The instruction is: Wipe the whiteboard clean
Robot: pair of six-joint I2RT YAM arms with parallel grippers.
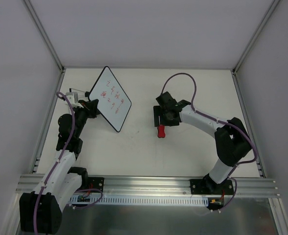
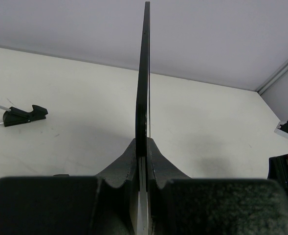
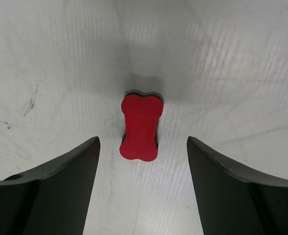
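The white table (image 1: 192, 93) fills the space between grey side walls, with both arms bolted at its near edge. The whiteboard (image 1: 112, 100) is in the far left part of the table, held up off the surface and tilted, its white face with a few lines of red writing (image 1: 109, 96) turned toward the overhead camera. The left gripper (image 1: 92, 108) is pressed together on the board's near left edge; in the left wrist view the board (image 2: 144, 88) stands edge-on as a thin black strip rising straight from between the clamped fingers (image 2: 126, 164). The right gripper (image 1: 164, 117) sits near the table's middle, well right of the board, pointing down with its jaws spread and holding nothing. The red bone-shaped eraser (image 1: 161, 131) lies flat on the table just below it; in the right wrist view the eraser (image 3: 140, 128) lies between the two fingers (image 3: 75, 171), touching neither. A small black piece (image 2: 24, 115) lies on the table left of the board, apart from it.
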